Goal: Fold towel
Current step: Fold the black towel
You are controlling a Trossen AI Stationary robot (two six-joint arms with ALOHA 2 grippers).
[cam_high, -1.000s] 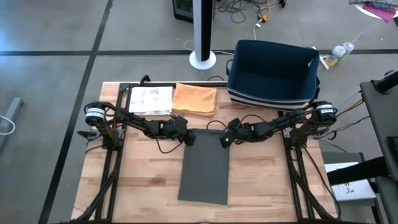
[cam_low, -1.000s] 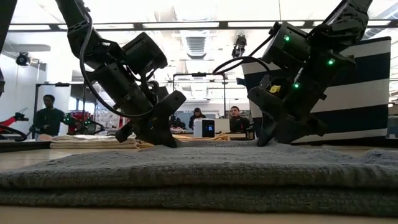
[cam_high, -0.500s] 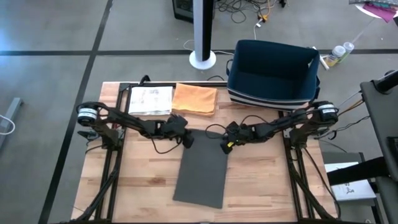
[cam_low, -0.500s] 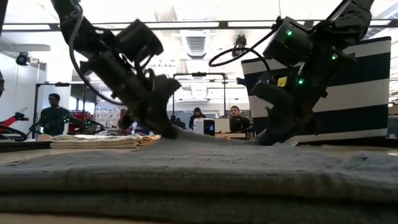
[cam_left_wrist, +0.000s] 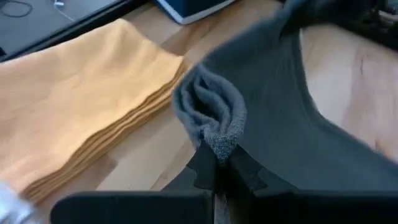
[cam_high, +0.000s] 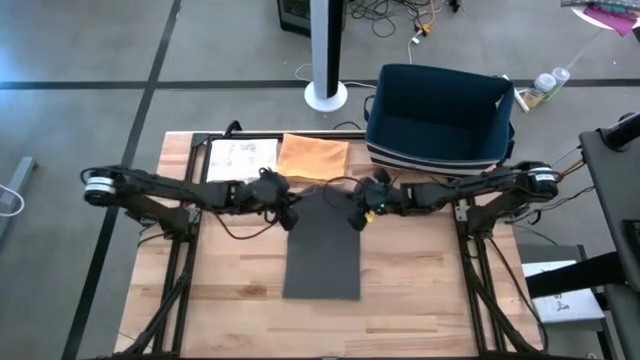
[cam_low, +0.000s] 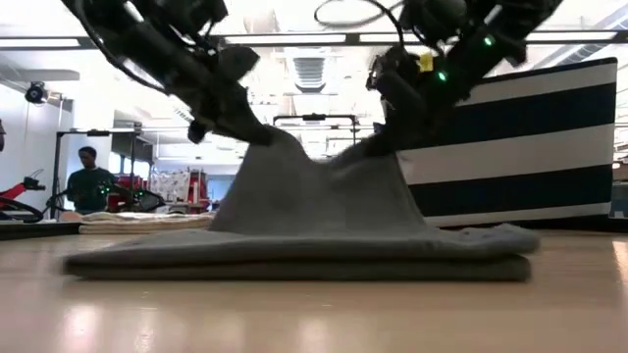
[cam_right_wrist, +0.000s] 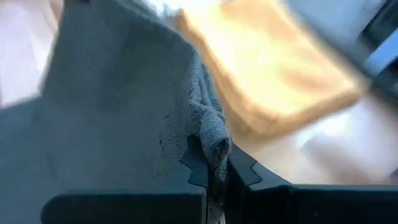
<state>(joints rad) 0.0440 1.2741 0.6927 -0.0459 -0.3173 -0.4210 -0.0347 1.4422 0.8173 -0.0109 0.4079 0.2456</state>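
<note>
With both far corners pinched, the grey towel (cam_high: 323,245) rises off the table (cam_high: 420,290) like a little tent, while its near half lies flat on the wood, already doubled into thick layers. The left claw (cam_high: 286,212) is pressed tight on a bunched corner, and the left wrist view shows the cloth squeezed between its dark fingers (cam_left_wrist: 203,167). The right claw (cam_high: 357,215) grips the opposite corner the same way, fabric crumpled in its tips.

To my eye, the trick now is keeping the two corners level and evenly apart, so the lifted edge stays taut rather than sagging in the middle. Carry both forward together over the flat half, and lay the edge down square on the near edge before letting go. Pull too hard and the whole towel could slide along the table.

Just behind the claws sit a folded orange cloth (cam_high: 314,158) and a navy striped bin (cam_high: 440,118), so they are best kept low and clear of both.
</note>
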